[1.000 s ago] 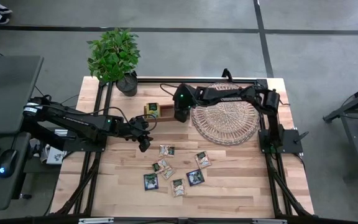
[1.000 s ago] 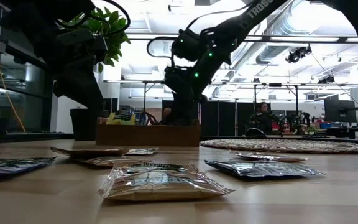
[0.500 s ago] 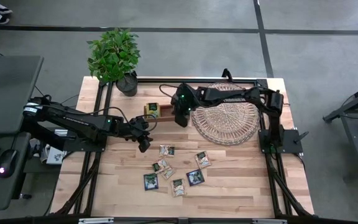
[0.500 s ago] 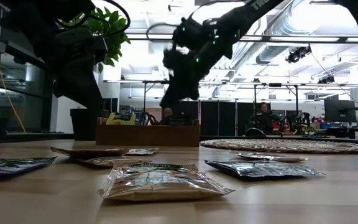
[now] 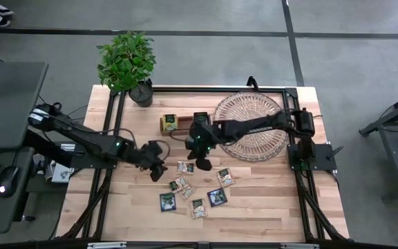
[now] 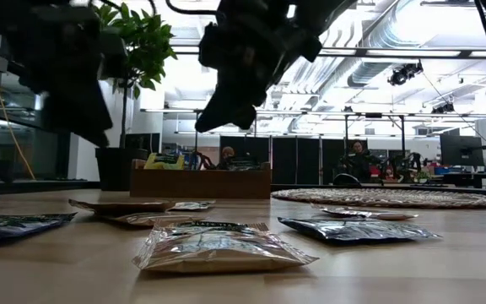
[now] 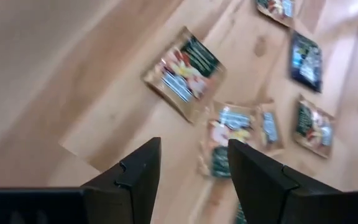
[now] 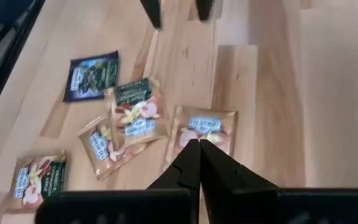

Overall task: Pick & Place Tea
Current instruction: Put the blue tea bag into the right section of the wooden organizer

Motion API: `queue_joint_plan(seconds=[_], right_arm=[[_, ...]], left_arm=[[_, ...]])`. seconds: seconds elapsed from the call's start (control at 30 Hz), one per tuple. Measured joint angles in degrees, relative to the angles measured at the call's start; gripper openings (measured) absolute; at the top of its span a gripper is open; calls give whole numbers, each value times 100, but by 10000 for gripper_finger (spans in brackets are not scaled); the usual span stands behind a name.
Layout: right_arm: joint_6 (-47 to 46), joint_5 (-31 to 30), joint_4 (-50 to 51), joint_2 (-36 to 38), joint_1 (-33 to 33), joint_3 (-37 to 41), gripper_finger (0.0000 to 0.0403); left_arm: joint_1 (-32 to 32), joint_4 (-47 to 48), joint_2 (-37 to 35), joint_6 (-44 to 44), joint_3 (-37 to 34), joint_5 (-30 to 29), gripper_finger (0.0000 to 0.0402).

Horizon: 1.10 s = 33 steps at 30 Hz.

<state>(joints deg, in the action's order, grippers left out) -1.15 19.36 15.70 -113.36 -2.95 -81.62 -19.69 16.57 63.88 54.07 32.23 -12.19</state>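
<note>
High view: overhead, facing straight down on the whole table (image 5: 254, 207), far off. Low view: at tabletop height, facing level across the table toward the wooden box (image 6: 199, 181) and room beyond, with the tea sachets (image 6: 218, 246) close to the lens. Left and right wrist views: each looks down, near the table, past its own fingers. All four views share the sachets scattered in front of the box.

floor (image 5: 254, 14): grey, dark seams | desk (image 5: 5, 104): left edge, mouse (image 5: 4, 189) lower left | plant (image 5: 126, 61): upper left of table (image 5: 254, 214) | ceiling (image 6: 412, 51): bright lights, ducts, upper right
</note>
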Motion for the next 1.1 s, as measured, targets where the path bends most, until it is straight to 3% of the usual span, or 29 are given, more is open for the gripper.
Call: queue_joint_plan(seconds=[0.23,0.37,0.53,0.9,1.1], right_arm=[[306,142,1186,0,150,-2,0],[824,252,2171,7,268,116,0],[724,395,2013,228,513,1002,0],[-610,-258,359,1795,1409,3203,0],[-1567,-687,-315,2974,1760,4240,0]], left_arm=[[-1484,-213,98,1599,0,-917,184],[-1996,-334,324,2250,0,-802,184],[-2041,-308,925,2901,21,-252,184],[-2041,-273,1680,2096,658,-16,184],[-1697,-211,2242,892,1011,407,184]])
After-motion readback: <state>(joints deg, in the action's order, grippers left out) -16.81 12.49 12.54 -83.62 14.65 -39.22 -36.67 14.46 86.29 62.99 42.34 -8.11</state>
